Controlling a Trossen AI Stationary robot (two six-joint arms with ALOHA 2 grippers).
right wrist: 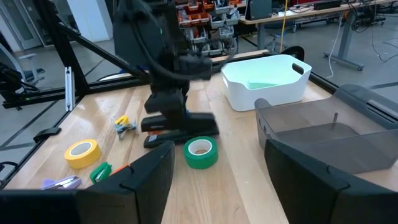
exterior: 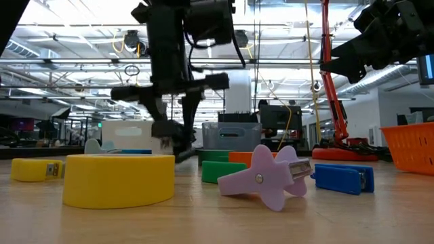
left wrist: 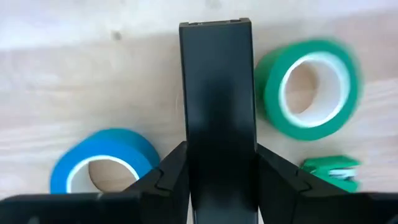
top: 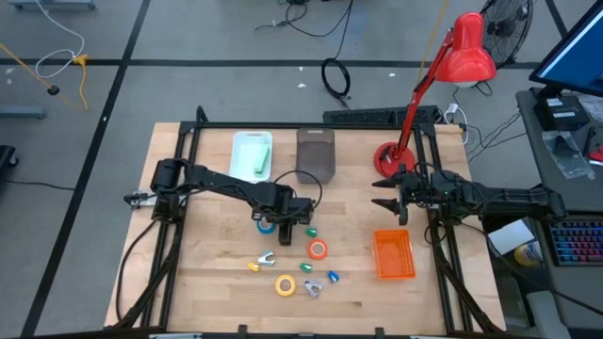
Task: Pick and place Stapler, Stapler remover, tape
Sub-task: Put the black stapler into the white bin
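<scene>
My left gripper (top: 287,209) is shut on a black stapler (left wrist: 217,81) at the table's middle; it also shows in the right wrist view (right wrist: 180,123). The blue tape (left wrist: 102,165) and the green tape (left wrist: 308,87) lie flat on the wood on either side of the stapler. The orange tape (top: 317,250) and the yellow tape (top: 285,284) lie nearer the front edge. Small staplers, yellow, green and blue, and a purple claw-shaped stapler remover lie among them. My right gripper (top: 391,202) hangs open and empty by the red lamp's base. My left gripper pinches the stapler's two long sides (left wrist: 189,143) between its two fingers (left wrist: 168,177). The fingers come from above, pointing down, and lie across the stapler. The stapler sits level in the hold, a little above the table, with its shadow (right wrist: 155,142) under it.
A white bin (top: 252,155) and a grey bin (top: 316,155) stand at the far side of the table. An orange basket (top: 394,254) stands at the right. A red desk lamp (top: 388,158) stands at the far right, close to my right gripper.
</scene>
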